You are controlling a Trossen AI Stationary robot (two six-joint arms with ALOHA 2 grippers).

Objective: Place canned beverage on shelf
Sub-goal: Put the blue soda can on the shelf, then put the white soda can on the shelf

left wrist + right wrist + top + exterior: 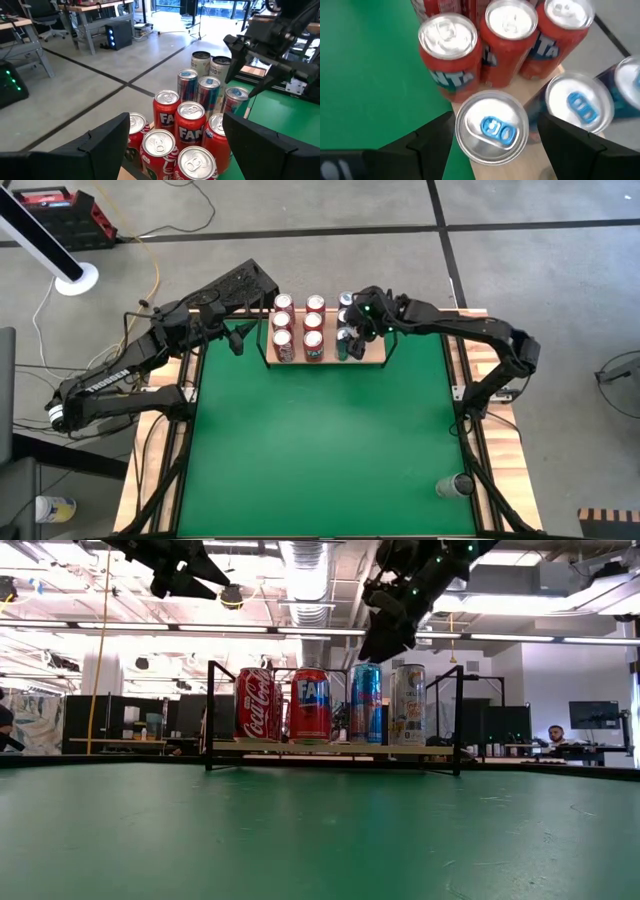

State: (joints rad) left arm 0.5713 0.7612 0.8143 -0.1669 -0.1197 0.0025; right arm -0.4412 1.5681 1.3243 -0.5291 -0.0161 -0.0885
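Here's the shelf, sitting at the far edge of the green table, its long axis running left to right across the table, black wire frames standing at both ends. On it the cans stand upright in rows going back from the front edge: red Coca-Cola cans on the left, red Fanta cans in the middle, and blue-and-silver cans toward the right end, with a pale can beside them. The right gripper hangs directly over the front blue-tabbed can, fingers spread apart on either side of its lid and not touching it; that can stands at the front edge of the board, a little apart from the Fanta cans, and a second blue-tabbed can is just beside it. Tight quarters there, little room between neighbours. The left gripper hovers just off the left end of the shelf, left of the Coca-Cola cans, fingers wide apart and empty. In front of the shelf the green surface lies open, except for one can standing upright near the right front corner.
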